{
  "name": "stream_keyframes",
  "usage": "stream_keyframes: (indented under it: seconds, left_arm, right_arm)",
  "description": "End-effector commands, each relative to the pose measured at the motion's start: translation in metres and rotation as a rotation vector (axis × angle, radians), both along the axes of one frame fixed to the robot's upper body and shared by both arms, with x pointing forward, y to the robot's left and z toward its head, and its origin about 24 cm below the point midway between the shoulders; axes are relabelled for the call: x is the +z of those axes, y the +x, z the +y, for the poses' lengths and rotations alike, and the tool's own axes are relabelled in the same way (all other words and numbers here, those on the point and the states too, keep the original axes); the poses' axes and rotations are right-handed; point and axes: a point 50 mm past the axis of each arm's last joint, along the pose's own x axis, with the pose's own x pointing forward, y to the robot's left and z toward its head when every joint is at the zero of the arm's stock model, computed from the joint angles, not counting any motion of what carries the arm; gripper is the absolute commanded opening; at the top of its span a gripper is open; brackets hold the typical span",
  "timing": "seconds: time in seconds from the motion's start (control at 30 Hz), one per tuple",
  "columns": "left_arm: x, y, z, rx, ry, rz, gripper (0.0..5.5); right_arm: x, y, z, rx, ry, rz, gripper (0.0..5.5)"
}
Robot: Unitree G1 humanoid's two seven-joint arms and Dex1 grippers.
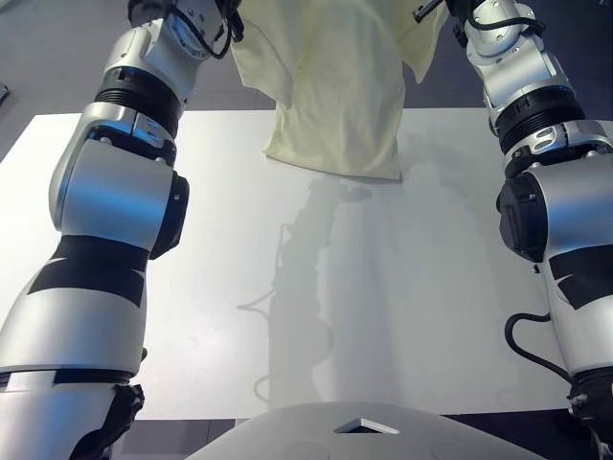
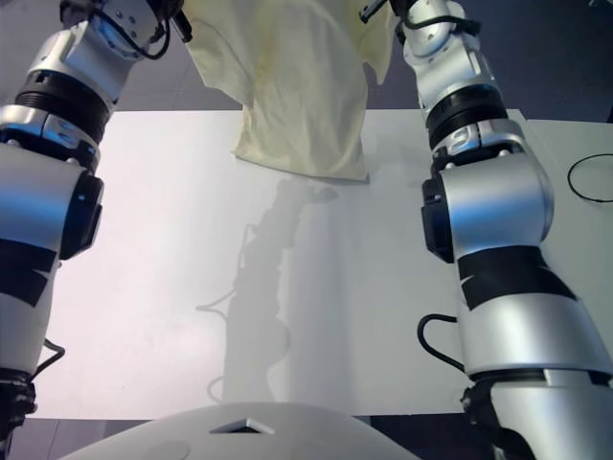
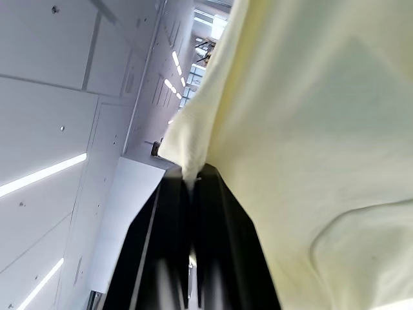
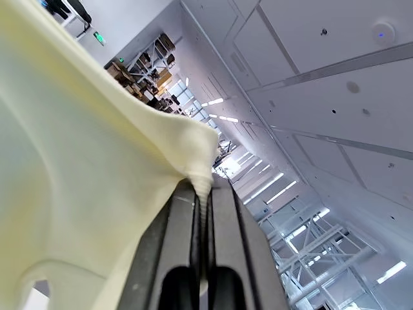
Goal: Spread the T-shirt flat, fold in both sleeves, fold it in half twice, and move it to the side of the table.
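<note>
A pale yellow T-shirt [image 1: 335, 86] hangs in the air above the far part of the white table [image 1: 412, 316], its lower hem [image 1: 330, 163] just touching the tabletop. Both arms are raised high at the far side, one at each top corner of the cloth. In the left wrist view my left gripper [image 3: 192, 184] is shut on a pinched edge of the T-shirt [image 3: 310, 129]. In the right wrist view my right gripper [image 4: 203, 190] is shut on another bunched edge of the T-shirt [image 4: 77, 161]. One sleeve [image 1: 421, 43] dangles on the right.
The white table [image 2: 144, 316] spreads wide in front of the hanging shirt, with dark floor beyond its far edge. A black cable loop [image 2: 589, 177] lies on a surface off to the right.
</note>
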Motion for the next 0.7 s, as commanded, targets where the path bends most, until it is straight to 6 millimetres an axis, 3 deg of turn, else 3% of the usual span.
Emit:
stream_keyframes:
  seconds: [0.03,0.17,0.4,0.7]
  left_arm:
    - [-0.011,-0.004,0.018,-0.042,0.091,0.121,0.01]
    - [-0.021,-0.011,0.023,-0.157,0.172,0.244,0.01]
    - [-0.012,-0.026,0.034,-0.292,0.222,0.353,0.01]
    - [-0.019,-0.055,0.054,-0.458,0.383,0.596,0.01]
  right_arm:
    - [-0.018,-0.002,-0.016,0.043,-0.004,0.072,0.00]
    - [-0.031,-0.006,-0.022,0.179,-0.010,0.167,0.00]
    - [-0.022,-0.020,-0.034,0.426,0.036,0.336,0.00]
    - [-0.013,-0.072,-0.041,0.855,-0.031,0.700,0.00]
